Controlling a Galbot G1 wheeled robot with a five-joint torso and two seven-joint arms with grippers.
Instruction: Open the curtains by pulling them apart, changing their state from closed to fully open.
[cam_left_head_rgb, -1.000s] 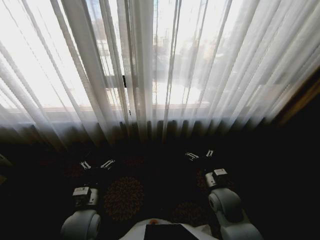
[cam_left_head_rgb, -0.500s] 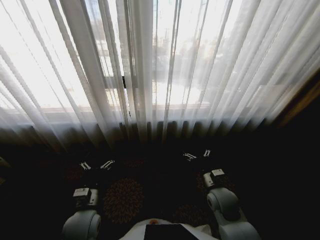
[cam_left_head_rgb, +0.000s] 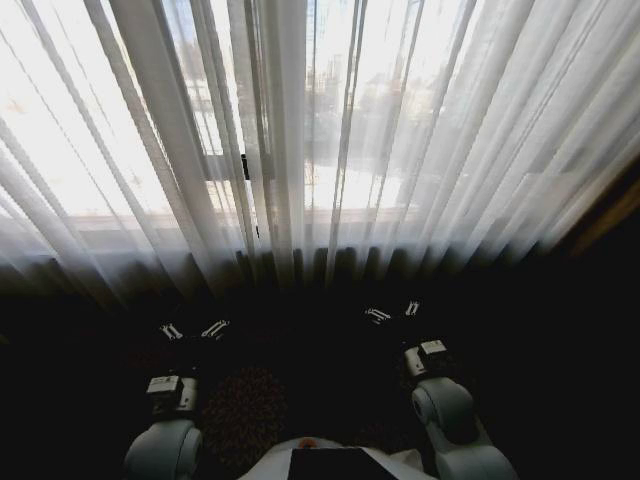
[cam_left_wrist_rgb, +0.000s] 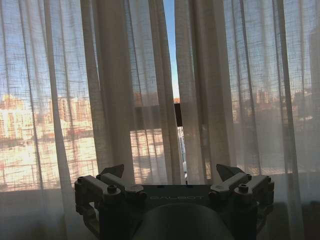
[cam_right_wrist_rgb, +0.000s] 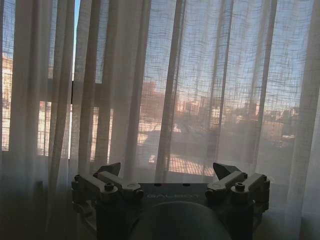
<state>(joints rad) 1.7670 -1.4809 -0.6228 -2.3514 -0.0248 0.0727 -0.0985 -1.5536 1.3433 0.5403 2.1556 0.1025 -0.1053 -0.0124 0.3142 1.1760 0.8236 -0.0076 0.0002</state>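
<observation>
Curtains (cam_left_head_rgb: 400, 130) of sheer white, finely woven cloth hang across the whole window ahead of the robot, falling in many narrow pleats whose long axis runs straight up and down. Daylight comes through the weave, and buildings outside show faintly behind it. The panels are nearly drawn together: in the left wrist view a thin slit (cam_left_wrist_rgb: 170, 60) of bare sky parts two gathered inner edges, with a dark window frame bar (cam_left_wrist_rgb: 178, 114) crossing it. In the head view the hems reach a dark band near the floor, and the fabric spreads past both sides of the picture.

Left pincer (cam_left_head_rgb: 192, 329) sits low before the hem, left of the centre folds, its pale fingers spread wide with nothing between them. From its wrist camera the left pincer (cam_left_wrist_rgb: 172, 175) points at the slit, apart from the cloth. Right pincer (cam_left_head_rgb: 393, 311) is held at much the same height on the other side, likewise wide open and empty; its wrist camera shows it (cam_right_wrist_rgb: 169, 172) facing pleated cloth with a gap between. Dark patterned carpet (cam_left_head_rgb: 250, 400) lies under both arms, open between them and the hem.
</observation>
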